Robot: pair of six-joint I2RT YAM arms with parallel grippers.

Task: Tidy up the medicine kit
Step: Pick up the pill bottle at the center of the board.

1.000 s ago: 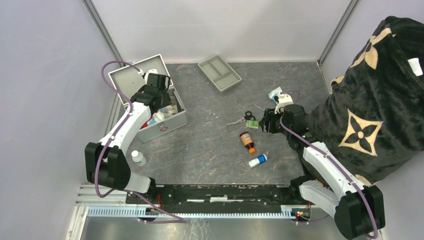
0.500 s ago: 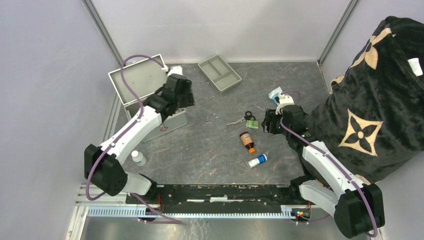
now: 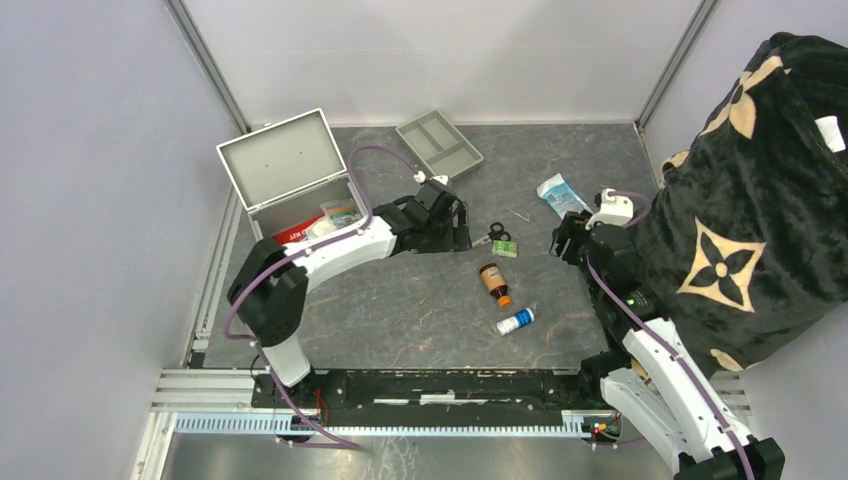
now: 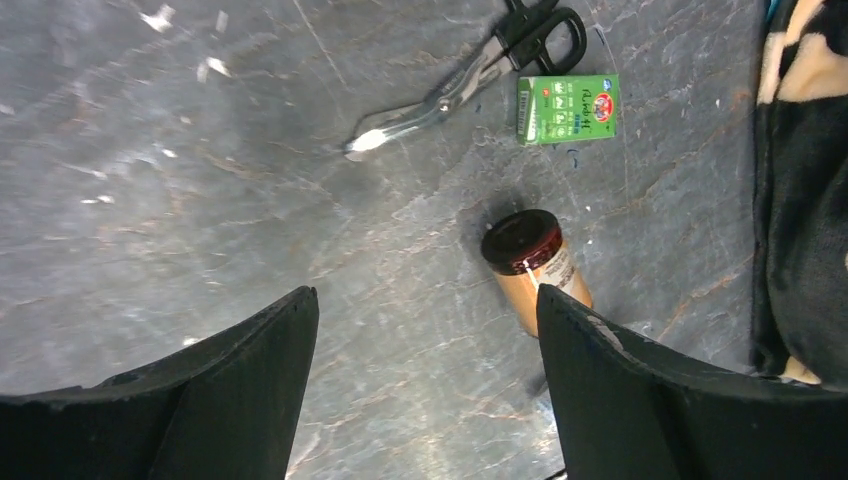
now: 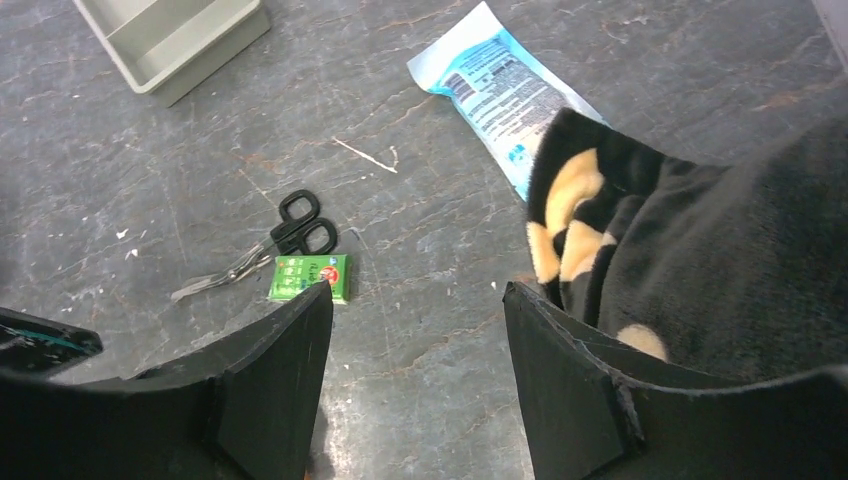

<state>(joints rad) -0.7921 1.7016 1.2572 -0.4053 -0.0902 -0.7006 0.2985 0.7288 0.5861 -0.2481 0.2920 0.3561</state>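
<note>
Plainly, left claw (image 4: 427, 310) gapes empty near scissors (image 4: 450, 90).

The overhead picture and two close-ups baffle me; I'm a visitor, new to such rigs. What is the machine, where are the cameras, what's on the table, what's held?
Two robot arms are bolted at the near edge of the table. The wide picture comes from a camera above; each close-up comes from a wrist camera, the black shapes being that gripper's fingers. The left gripper and right gripper are open, empty. On the table: the open medicine kit, a grey tray, scissors, a green box, a brown bottle, a blue-white bottle and a blue packet.
</note>
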